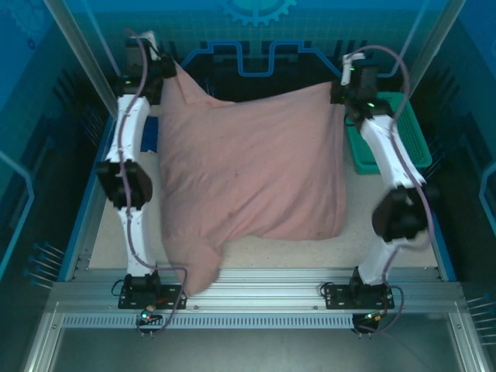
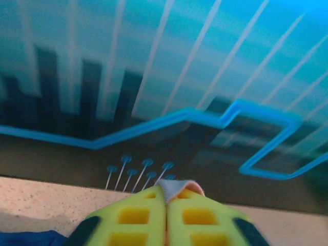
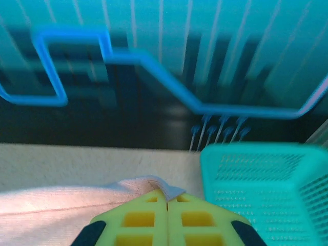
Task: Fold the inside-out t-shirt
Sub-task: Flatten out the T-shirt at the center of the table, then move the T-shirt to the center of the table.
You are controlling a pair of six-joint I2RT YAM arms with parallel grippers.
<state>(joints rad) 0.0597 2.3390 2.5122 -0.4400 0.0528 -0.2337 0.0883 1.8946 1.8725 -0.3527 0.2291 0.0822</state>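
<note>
so both arms are reaching to the far side of the table (image 1: 256,252) and each one has a far corner of the pink t-shirt (image 1: 248,170). from the top camera the left end effector (image 1: 172,74) has the far-left corner pulled up into a little peak, and the right end effector (image 1: 341,89) has the far-right corner, so the far edge of the shirt hangs stretched between them with a slight sag.

the left wrist cam shows the left end effector (image 2: 166,197) with its yellow fingers (image 2: 138,215) pressed basically flat against each other, and a small fold of pinkish-white fabric (image 2: 179,187) sticks out past the tips. so it's pinching the t-shirt, with no real gap showing. there's a dark blue patch (image 2: 28,238) in the bottom-left corner of that view, too blurry to tell what it is.

it's the same on the other side. the right end effector (image 3: 167,197) has its fingers (image 3: 138,220) pressed together on a hemmed edge of the t-shirt (image 3: 61,205), and the cloth trails off to the left over the table (image 3: 77,159). the teal basket (image 3: 271,179) sits just to the right of it, not touching as far as i can see.

the rest of the shirt spreads down over the middle of the table. one bit at the near-left drapes past the table's front edge by the left arm's base. the green basket (image 1: 407,136) is partly behind the right arm.
</note>
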